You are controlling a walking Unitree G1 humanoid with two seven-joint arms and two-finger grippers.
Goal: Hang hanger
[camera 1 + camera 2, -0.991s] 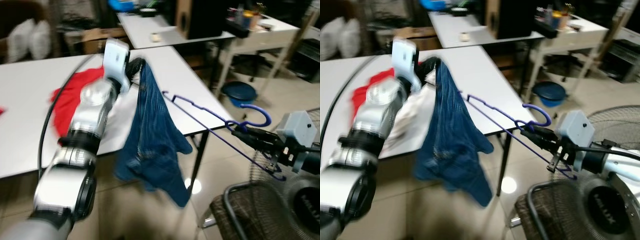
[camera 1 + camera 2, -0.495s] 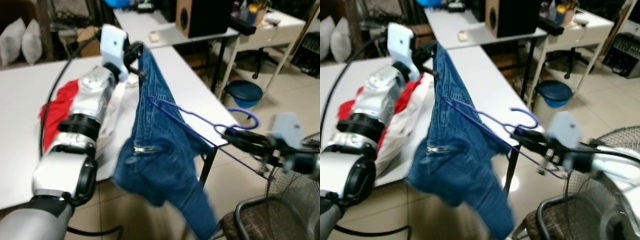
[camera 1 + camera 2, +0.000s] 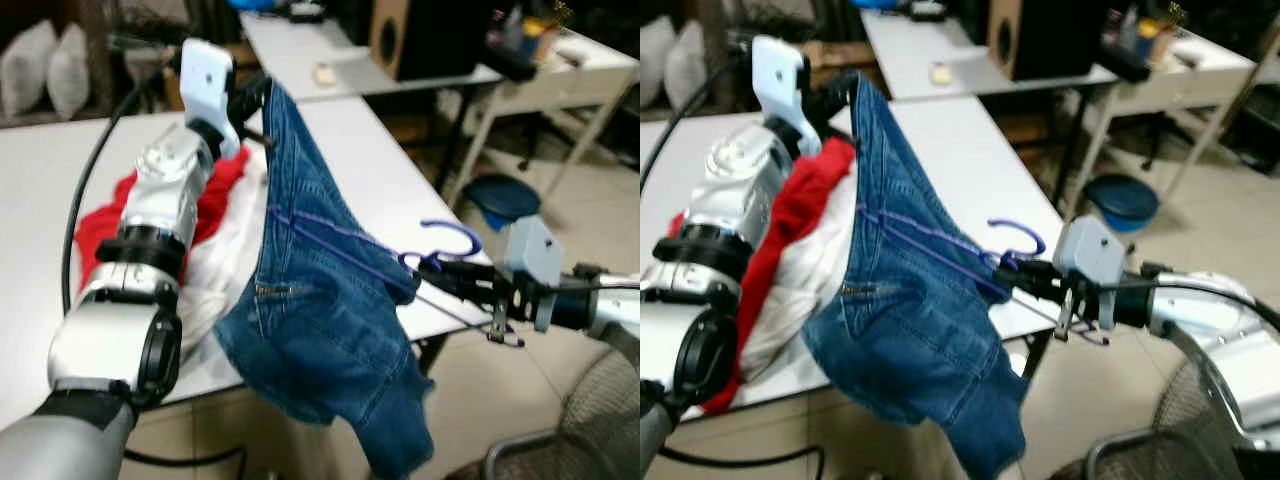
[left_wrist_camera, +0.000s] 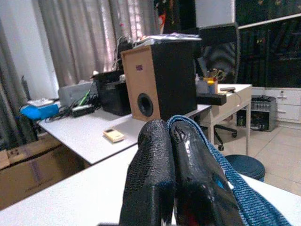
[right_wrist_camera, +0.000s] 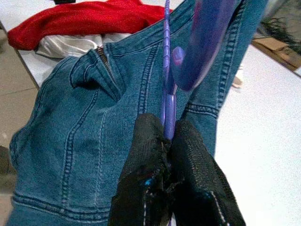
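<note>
A pair of blue jeans (image 3: 320, 310) hangs from my left gripper (image 3: 255, 92), which is raised over the white table (image 3: 370, 165) and shut on the denim's upper edge (image 4: 225, 188). My right gripper (image 3: 432, 268) comes in from the right, shut on the neck of a purple wire hanger (image 3: 448, 238) just below its hook. One hanger arm (image 3: 330, 235) lies across the front of the jeans near the waistband. In the right wrist view the black fingers (image 5: 148, 155) pinch the purple wire (image 5: 165, 70) with the jeans (image 5: 84, 127) right behind it.
A red cloth (image 3: 105, 215) and a white cloth (image 3: 225, 260) lie on the table beside the jeans. A second table with a black speaker (image 3: 430, 35) stands behind. A blue bin (image 3: 500, 195) sits on the floor, and a fan's wire guard is at the lower right.
My right gripper has carried the hanger leftward from beside the jeans until its arm lies across them. My left gripper still holds the jeans up. The camera has shifted.
</note>
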